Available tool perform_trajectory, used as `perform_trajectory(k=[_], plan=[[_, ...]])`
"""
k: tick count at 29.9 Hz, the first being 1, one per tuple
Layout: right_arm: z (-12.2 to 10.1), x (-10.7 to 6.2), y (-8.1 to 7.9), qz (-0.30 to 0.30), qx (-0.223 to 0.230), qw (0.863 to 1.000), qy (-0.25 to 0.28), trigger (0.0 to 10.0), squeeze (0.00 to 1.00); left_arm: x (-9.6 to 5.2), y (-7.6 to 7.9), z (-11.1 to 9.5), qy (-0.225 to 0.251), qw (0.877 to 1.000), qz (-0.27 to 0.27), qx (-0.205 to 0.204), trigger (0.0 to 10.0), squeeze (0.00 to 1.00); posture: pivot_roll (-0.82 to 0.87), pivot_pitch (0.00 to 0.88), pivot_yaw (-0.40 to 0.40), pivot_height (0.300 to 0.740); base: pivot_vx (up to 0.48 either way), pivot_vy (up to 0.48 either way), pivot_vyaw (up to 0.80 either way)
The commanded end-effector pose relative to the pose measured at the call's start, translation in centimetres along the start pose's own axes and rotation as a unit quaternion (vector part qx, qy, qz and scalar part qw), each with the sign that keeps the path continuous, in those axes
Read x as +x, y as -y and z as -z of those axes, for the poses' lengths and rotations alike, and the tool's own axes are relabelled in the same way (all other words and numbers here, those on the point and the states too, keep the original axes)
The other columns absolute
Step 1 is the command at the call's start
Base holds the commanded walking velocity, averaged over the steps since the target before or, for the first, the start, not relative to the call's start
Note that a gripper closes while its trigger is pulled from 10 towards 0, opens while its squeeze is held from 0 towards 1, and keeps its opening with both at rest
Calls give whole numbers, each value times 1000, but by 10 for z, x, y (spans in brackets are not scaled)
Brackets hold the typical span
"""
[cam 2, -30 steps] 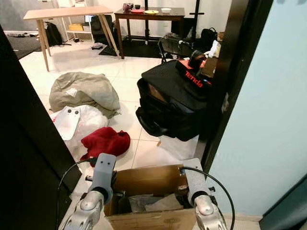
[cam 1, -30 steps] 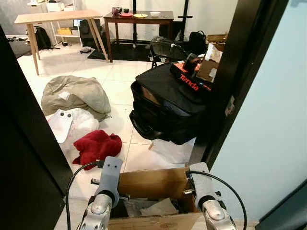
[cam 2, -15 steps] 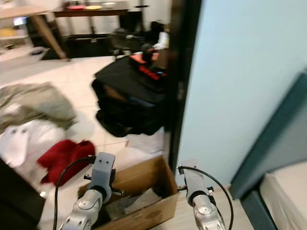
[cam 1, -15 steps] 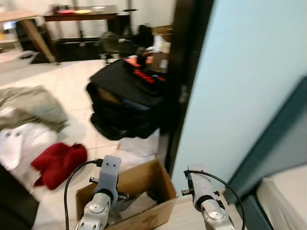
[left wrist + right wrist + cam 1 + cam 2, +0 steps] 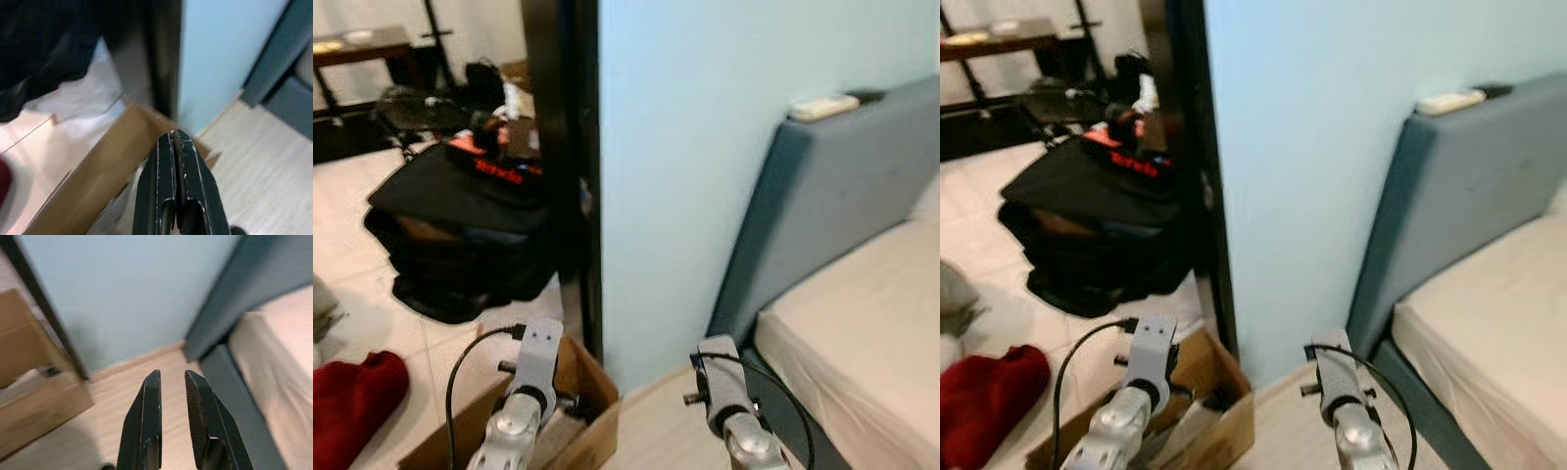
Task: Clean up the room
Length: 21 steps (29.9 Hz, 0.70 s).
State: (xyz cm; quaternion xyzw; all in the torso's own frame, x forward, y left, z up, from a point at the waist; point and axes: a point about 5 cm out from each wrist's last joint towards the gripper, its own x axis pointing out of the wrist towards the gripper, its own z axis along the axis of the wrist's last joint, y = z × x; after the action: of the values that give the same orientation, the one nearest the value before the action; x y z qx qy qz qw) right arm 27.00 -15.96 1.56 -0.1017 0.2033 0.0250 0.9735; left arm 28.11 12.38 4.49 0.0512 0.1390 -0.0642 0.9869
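A red cloth (image 5: 347, 401) lies on the white tiles at the lower left. An open cardboard box (image 5: 592, 446) with paper in it stands on the floor by the doorway, under my left arm (image 5: 533, 372). In the left wrist view my left gripper (image 5: 173, 134) hangs over the box's edge (image 5: 98, 176), shut with nothing in it. My right arm (image 5: 720, 377) is held out beside it. My right gripper (image 5: 171, 374) hovers above the wooden floor with its fingers slightly apart and nothing between them, the box (image 5: 29, 382) off to its side.
A large black bag (image 5: 460, 235) with red lettering sits on the tiles beyond a dark door frame (image 5: 573, 176). A pale blue wall (image 5: 685, 147) stands straight ahead. A bed (image 5: 862, 333) with a grey headboard (image 5: 832, 196) lies to the right, a white object (image 5: 820, 106) on its top.
The whole picture has swung to the right, so the camera has turned: the tiled room slid out left and the wall and bed came in. Both arms keep their pose.
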Motion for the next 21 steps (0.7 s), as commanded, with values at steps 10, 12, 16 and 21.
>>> perform_trajectory(k=[10,12,16,21], plan=[[3,-4,2,6,4,1000,-3,10000,0,-6,-3,-1,31,999,8,4,10000,0,-10,79,18,740,0,0,-800],[3,-5,2,7,4,1000,-3,10000,0,-8,-3,-2,36,999,13,-6,10000,0,-9,81,18,740,0,0,-800],[3,-5,2,7,4,1000,-4,10000,0,-9,-2,-1,36,999,17,-5,10000,0,-8,83,19,740,0,0,-800],[4,-5,2,7,3,1000,-5,10000,0,-9,1,-3,35,999,22,0,10000,0,-9,82,20,740,0,0,-800]])
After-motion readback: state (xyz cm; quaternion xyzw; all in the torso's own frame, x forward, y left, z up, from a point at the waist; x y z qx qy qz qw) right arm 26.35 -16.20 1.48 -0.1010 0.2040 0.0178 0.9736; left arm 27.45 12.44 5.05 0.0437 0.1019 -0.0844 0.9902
